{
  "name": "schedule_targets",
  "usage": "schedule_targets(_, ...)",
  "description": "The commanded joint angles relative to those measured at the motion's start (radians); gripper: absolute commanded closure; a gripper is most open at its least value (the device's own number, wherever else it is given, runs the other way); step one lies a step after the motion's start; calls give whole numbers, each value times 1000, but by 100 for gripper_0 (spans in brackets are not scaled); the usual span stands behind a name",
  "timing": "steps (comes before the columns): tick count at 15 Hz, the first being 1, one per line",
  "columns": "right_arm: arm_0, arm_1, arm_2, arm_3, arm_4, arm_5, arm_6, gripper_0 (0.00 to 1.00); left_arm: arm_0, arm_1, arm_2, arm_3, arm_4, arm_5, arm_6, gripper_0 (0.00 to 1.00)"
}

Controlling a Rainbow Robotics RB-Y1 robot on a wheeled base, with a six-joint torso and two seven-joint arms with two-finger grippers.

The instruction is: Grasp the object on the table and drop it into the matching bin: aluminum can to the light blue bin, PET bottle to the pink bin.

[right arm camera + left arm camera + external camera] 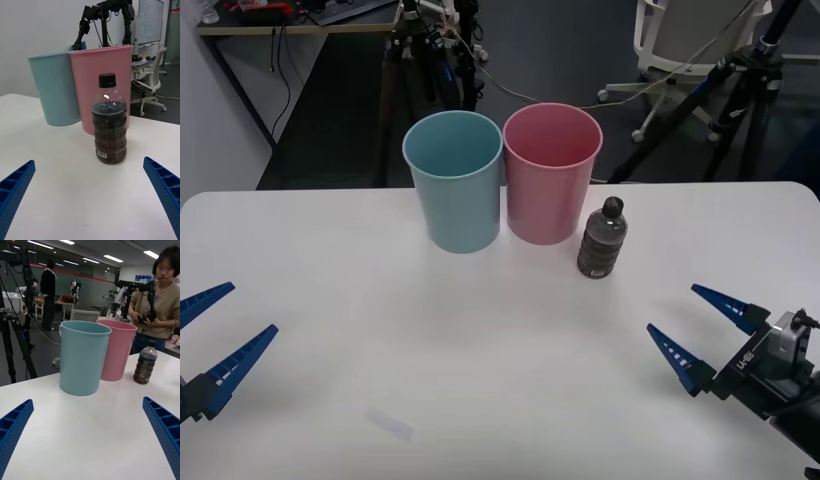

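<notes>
A small clear PET bottle point(602, 240) point(109, 122) point(145, 362) with dark contents and a black cap stands upright on the white table point(480, 380), just right of the pink bin point(551, 172) point(107, 86) point(116, 348). The light blue bin point(454, 180) point(54, 88) point(81, 356) stands touching the pink one on its left. My right gripper point(695, 330) point(90, 198) is open near the table's front right, facing the bottle from a distance. My left gripper point(215, 335) point(88, 435) is open at the front left edge.
Tripods point(415, 50) and an office chair point(685, 40) stand on the floor behind the table. A faint smudge point(392, 424) marks the tabletop near the front. Bare white surface lies between both grippers and the bins.
</notes>
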Motion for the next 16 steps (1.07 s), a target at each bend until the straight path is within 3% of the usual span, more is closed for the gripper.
schedule_targets(1, -74, 23, 5, 79, 22, -1, 18, 0, 0, 0, 0, 0, 0, 0, 0, 0)
schedule_targets(16, -319, 117, 20, 384, 13, 79, 235, 0, 0, 0, 0, 0, 0, 0, 0, 0)
